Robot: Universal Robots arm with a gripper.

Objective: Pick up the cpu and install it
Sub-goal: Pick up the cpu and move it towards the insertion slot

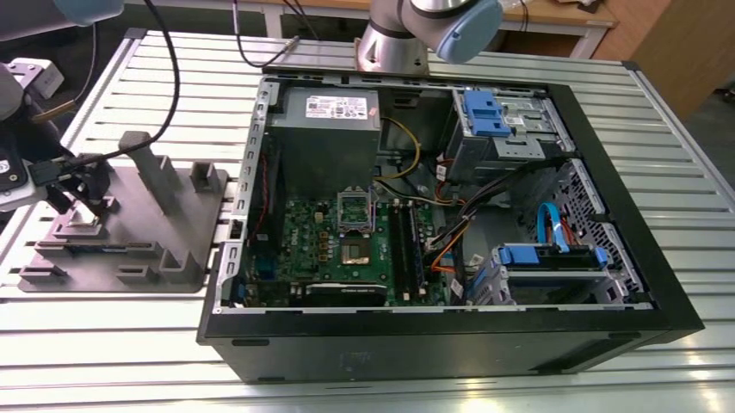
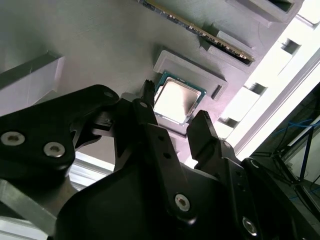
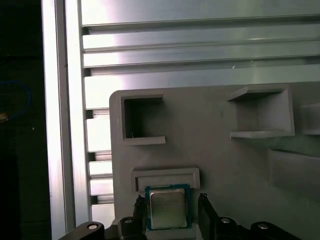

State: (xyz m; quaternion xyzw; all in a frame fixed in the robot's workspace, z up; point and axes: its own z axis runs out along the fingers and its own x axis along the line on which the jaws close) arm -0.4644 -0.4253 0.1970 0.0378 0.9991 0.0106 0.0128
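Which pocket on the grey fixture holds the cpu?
The shallow rimmed pocket that the open gripper straddles: the cpu lies flat in it. The deeper square pocket and the open-sided pocket look empty.

Silver-grey chip (image 3: 168,209) with green rim; plain grey fixture (image 3: 215,150); black end effector (image 3: 170,200); ribbed silver worktop (image 1: 115,344); black computer case (image 1: 460,348); green board (image 1: 310,232).
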